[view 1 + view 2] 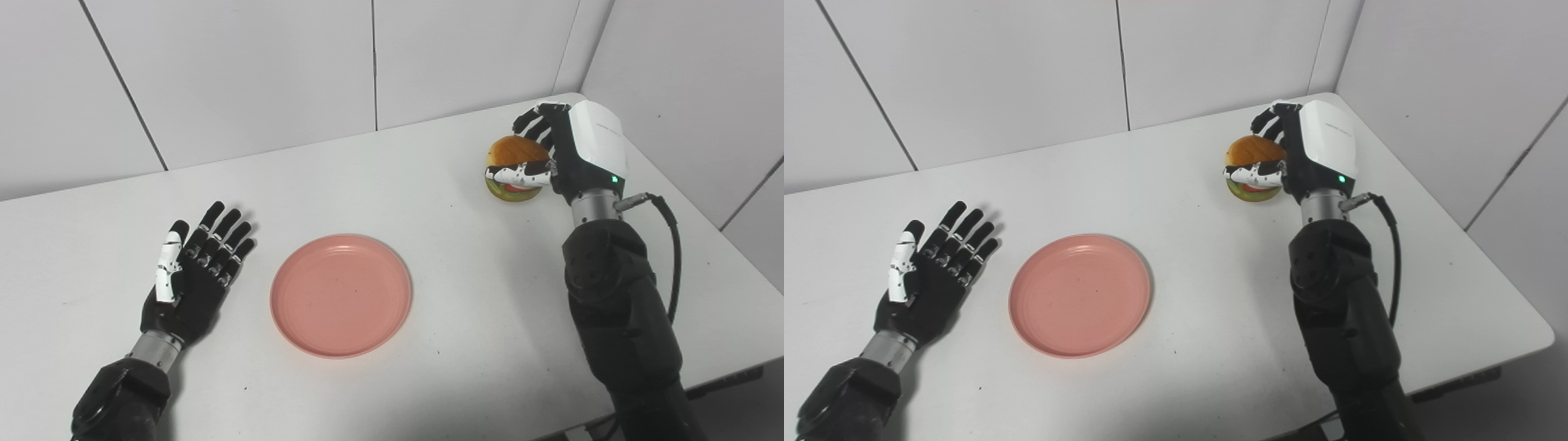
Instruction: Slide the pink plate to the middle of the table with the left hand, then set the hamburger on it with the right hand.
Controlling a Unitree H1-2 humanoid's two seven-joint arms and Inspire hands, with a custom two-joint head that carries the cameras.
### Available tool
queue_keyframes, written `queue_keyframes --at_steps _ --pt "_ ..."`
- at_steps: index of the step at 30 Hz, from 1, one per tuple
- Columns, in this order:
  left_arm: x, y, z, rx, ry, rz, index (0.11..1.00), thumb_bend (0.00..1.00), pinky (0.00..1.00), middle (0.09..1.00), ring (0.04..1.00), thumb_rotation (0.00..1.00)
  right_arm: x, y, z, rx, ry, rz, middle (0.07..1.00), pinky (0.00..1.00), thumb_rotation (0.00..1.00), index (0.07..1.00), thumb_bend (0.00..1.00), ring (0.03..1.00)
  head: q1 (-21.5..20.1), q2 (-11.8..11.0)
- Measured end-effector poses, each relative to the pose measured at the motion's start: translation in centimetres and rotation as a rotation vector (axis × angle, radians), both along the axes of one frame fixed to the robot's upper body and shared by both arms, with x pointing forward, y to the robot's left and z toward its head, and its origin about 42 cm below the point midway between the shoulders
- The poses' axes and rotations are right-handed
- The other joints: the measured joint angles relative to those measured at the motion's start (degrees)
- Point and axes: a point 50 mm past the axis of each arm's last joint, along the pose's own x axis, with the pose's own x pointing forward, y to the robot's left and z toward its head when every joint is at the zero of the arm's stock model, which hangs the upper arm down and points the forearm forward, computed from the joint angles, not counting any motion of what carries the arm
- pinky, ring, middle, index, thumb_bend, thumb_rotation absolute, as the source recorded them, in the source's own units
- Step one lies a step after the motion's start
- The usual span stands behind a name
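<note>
Pink is the plate [341, 295], and it sits flat in the lower middle of the picture, near the middle of the white table [429, 184]. So the sliding part looks done. The left robot hand [195, 269] lies in the lower left of the picture, just beside the plate but not touching it. It is flat, its fingers spread wide, and it holds nothing. The hamburger [513, 166] is in the upper right of the picture, well apart from the plate. The right robot hand [554, 150] is wrapped around it. The thumb [520, 176] crosses the front and the fingers [534, 122] curl over the back of the bun. I cannot tell if the hamburger rests on the table or is lifted a little. The step now looks like picking up the hamburger and carrying it to the plate. To do it well, the hand should hold it snug but not squash it. It should lift it straight up first, then move it toward the lower middle of the picture. It should keep the bun level so the layers do not slip. It should stop over the middle of the plate, go down slowly, and only then let go.
</note>
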Motion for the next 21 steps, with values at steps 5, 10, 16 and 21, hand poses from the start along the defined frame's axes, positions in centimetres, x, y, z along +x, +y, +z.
queue_keyframes --at_steps 5,10,16,21 --pt "-0.2 -0.3 -0.1 -0.006 0.000 -0.002 0.978 0.41 0.99 0.979 0.973 1.00 0.4 1.8 0.0 -0.023 0.005 0.056 0.441 0.28 0.13 0.485 0.51 0.367 3.25 -0.18" --pt "-0.4 -0.7 0.0 0.001 0.001 0.003 0.963 0.41 0.98 0.966 0.962 1.00 0.7 3.7 0.0 -0.027 0.005 0.113 0.442 0.26 0.13 0.486 0.51 0.359 5.10 -0.18" --pt "-1.5 -2.6 -0.1 0.012 -0.006 -0.004 0.976 0.41 0.98 0.974 0.966 1.00 0.6 6.6 -0.5 -0.040 0.019 0.208 0.447 0.28 0.12 0.487 0.51 0.362 9.93 0.09" --pt "-1.8 -3.4 0.0 0.027 -0.010 0.003 0.966 0.41 0.96 0.968 0.959 1.00 0.6 7.8 -0.8 -0.045 0.030 0.258 0.438 0.26 0.12 0.486 0.51 0.349 12.82 0.35"
